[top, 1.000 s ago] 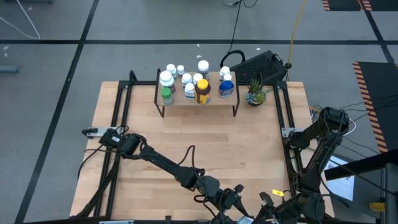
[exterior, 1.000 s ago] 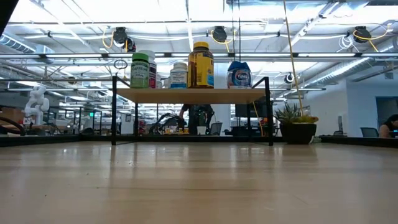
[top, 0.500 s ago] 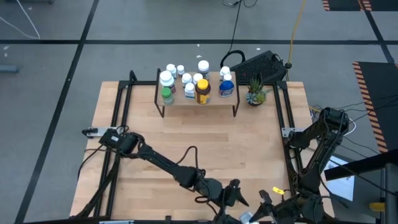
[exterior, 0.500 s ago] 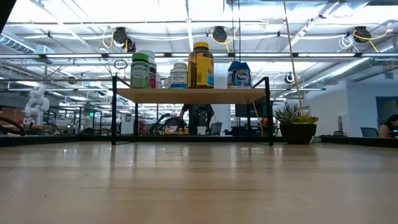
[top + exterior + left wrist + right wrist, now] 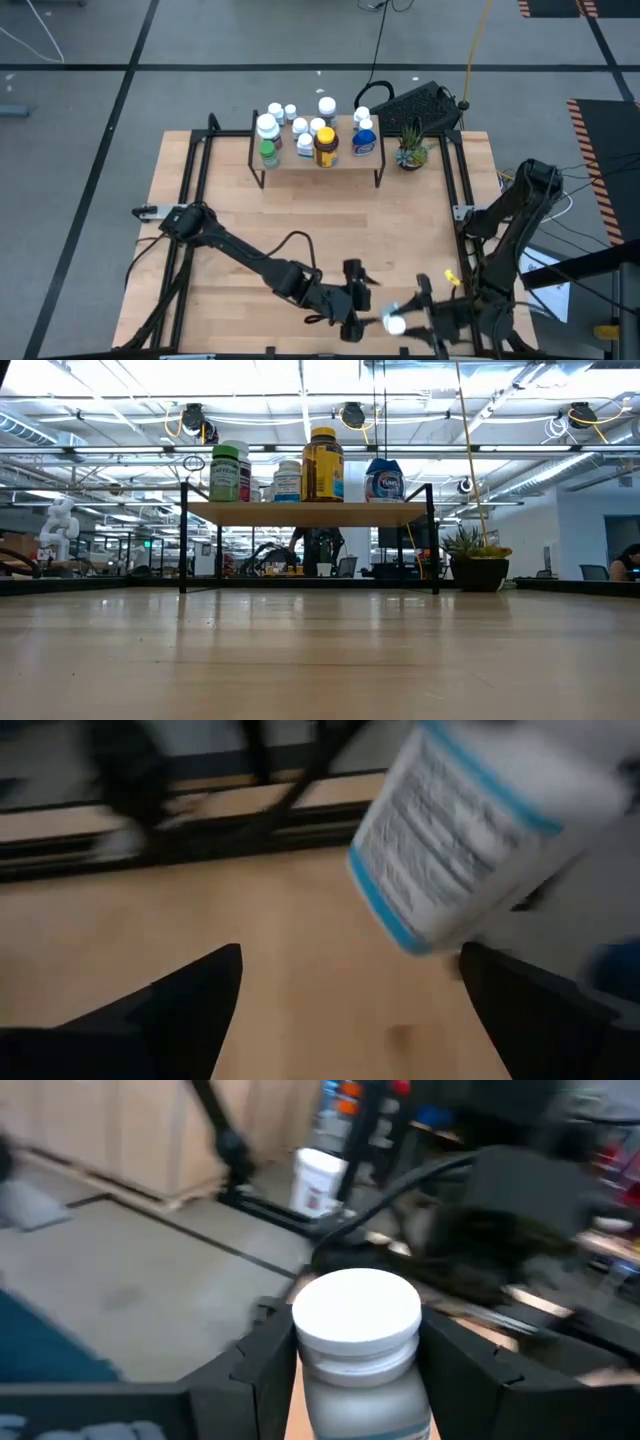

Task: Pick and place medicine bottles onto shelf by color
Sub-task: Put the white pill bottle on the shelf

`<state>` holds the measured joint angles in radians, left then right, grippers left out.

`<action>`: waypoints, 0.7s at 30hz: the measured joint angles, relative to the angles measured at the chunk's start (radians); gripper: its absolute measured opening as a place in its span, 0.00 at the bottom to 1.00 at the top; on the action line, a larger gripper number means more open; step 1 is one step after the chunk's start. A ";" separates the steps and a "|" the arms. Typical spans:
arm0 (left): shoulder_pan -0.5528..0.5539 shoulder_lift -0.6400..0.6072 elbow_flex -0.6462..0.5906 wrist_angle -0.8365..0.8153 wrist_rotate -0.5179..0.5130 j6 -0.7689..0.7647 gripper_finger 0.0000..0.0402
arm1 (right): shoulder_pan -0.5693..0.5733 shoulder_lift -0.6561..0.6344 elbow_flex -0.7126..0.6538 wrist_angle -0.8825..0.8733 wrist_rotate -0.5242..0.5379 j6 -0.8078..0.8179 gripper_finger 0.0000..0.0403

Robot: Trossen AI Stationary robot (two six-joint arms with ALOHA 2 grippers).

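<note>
Bottle transfer near the lower centre of the high view is what I monitor. Reading left to right: the left arm runs from the left table edge toward lower centre, and the left gripper (image 5: 352, 300) sits there with its jaws spread wide and empty. In the left wrist view its fingers (image 5: 170, 1015) stand apart over bare wood, and the white bottle (image 5: 470, 830) hangs ahead of them, to the upper right of that frame, clear of both tips and tilted.

Just right of it, the right gripper (image 5: 410, 322) is clamped on that white bottle (image 5: 394, 324). The right wrist view shows the white cap (image 5: 356, 1312) between both pads, the long axis running across the fingers.

I judge that the right arm alone now carries the bottle. The shelf (image 5: 340, 160) stands well apart at upper centre, carrying green, amber and blue bottles (image 5: 300, 472) plus white ones. The bottle must therefore travel up-frame and slightly left to join the white group.
</note>
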<state>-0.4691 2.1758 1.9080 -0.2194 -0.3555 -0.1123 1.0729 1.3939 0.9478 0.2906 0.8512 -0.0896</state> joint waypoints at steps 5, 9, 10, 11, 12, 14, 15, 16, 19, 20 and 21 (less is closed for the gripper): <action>-0.016 -0.074 -0.130 -0.057 -0.221 -0.038 0.94 | -0.066 -0.100 0.002 -0.153 0.044 0.062 0.42; -0.019 -0.203 -0.390 0.017 -0.298 -0.140 0.94 | -0.139 -0.167 0.001 -0.227 0.042 0.071 0.42; -0.015 -0.237 -0.470 0.069 -0.304 -0.161 0.94 | -0.164 -0.183 0.002 -0.252 0.039 0.066 0.42; -0.010 -0.268 -0.549 0.120 -0.304 -0.177 0.94 | -0.194 -0.200 0.002 -0.278 0.038 0.062 0.42; -0.004 -0.300 -0.625 0.171 -0.304 -0.188 0.94 | -0.227 -0.216 0.001 -0.307 0.038 0.060 0.42; 0.012 -0.353 -0.760 0.302 -0.308 -0.202 0.94 | -0.313 -0.251 0.001 -0.376 0.036 0.074 0.42; 0.021 -0.379 -0.821 0.358 -0.308 -0.205 0.94 | -0.363 -0.271 0.001 -0.414 0.030 0.090 0.42; 0.032 -0.401 -0.876 0.403 -0.308 -0.205 0.94 | -0.421 -0.290 0.001 -0.446 0.004 0.103 0.42; 0.073 -0.438 -0.991 0.527 -0.304 -0.221 0.94 | -0.620 -0.335 0.001 -0.493 -0.124 0.094 0.42; 0.087 -0.448 -1.015 0.551 -0.304 -0.224 0.94 | -0.688 -0.345 0.001 -0.492 -0.172 0.074 0.42; 0.101 -0.451 -1.028 0.591 -0.305 -0.227 0.94 | -0.754 -0.355 0.001 -0.488 -0.225 0.050 0.43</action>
<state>-0.3681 1.7248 0.8797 0.3715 -0.6601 -0.3397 0.3188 1.0388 0.9489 -0.1976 0.6261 -0.0393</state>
